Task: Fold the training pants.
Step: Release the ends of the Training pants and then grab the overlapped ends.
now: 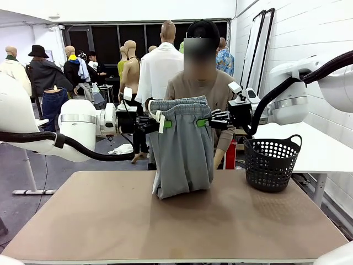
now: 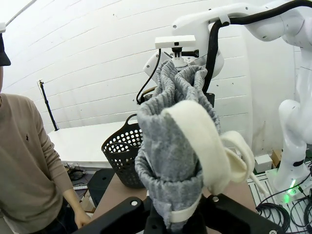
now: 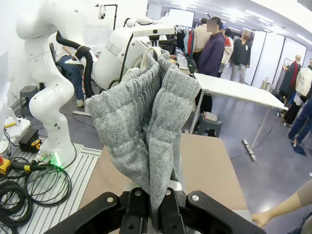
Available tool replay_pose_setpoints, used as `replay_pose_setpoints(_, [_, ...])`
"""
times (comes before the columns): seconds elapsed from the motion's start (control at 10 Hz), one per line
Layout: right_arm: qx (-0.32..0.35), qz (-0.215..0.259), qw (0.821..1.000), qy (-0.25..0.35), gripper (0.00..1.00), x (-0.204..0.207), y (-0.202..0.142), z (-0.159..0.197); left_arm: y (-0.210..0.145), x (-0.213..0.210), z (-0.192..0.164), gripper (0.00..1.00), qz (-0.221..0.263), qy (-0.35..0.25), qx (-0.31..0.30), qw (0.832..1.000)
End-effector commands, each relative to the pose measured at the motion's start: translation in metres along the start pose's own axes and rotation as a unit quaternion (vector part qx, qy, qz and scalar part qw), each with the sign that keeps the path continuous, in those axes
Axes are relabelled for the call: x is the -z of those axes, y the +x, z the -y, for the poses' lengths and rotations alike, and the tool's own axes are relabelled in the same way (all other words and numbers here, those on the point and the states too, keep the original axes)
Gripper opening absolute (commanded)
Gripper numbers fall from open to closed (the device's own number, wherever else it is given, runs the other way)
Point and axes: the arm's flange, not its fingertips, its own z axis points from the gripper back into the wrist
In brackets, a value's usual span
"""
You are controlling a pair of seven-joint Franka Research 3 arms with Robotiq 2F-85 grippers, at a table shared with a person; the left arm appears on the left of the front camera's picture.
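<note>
The light grey training pants [image 1: 183, 146] hang by their waistband above the brown table [image 1: 110, 226], their lower end hanging straight and smooth. My left gripper [image 1: 164, 124] is shut on the waistband's left corner, where the white drawstring [image 2: 214, 146] loops over the grey cloth [image 2: 168, 161]. On the right corner my right gripper [image 1: 205, 122] is shut too. The right wrist view has the gathered waistband [image 3: 146, 126] rising from between its fingers [image 3: 139, 204].
A black perforated basket [image 1: 271, 163] stands on the table's back right. A person [image 1: 198, 83] in a tan sweater stands behind the pants at the far side; one hand [image 3: 263, 217] hangs near the table edge. White tables stand to the right.
</note>
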Motion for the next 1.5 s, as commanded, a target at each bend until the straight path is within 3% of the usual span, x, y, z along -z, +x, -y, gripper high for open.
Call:
replay_pose_setpoints(0.0, [0.000, 0.000, 1.000, 0.002, 0.00, 0.0010, 0.0004, -0.0006, 0.0023, 0.0000, 0.0009, 0.00, 0.006, 0.004, 0.008, 1.000])
replay_pose_setpoints(1.4, [0.000, 0.000, 1.000, 0.002, 0.00, 0.0010, 0.0004, -0.0006, 0.0023, 0.0000, 0.0009, 0.00, 0.006, 0.004, 0.008, 1.000])
